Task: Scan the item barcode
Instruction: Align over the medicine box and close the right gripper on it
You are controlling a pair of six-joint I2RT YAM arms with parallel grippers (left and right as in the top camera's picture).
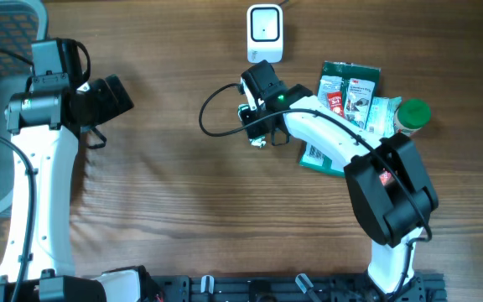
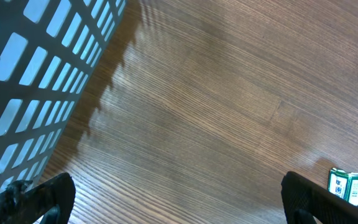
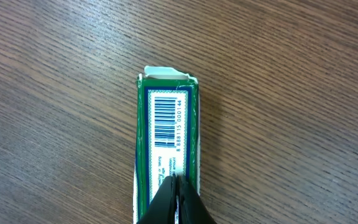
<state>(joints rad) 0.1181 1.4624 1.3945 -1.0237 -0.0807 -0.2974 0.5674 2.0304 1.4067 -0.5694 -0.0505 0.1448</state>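
My right claw (image 3: 176, 186) is pressed together, pinching nothing, its tips over the 6 o'clock end of the small green box (image 3: 166, 155). The box lies flat on the table (image 3: 291, 93), barcode (image 3: 165, 119) up, toward 12 o'clock. It looks like light, stiff, rather slick cardboard, so I'd grip across its long sides.

The narrow green-and-white cardboard box (image 3: 166, 137) runs off the bottom edge of the right wrist view, its fine print partly covered by the black fingertips of the right hand (image 3: 176, 186). Overhead, the white arm (image 1: 334, 138) hides part of a flat green packet (image 1: 315, 158). The left hand (image 2: 179, 196) has its fingers cut off by its view's bottom edge.
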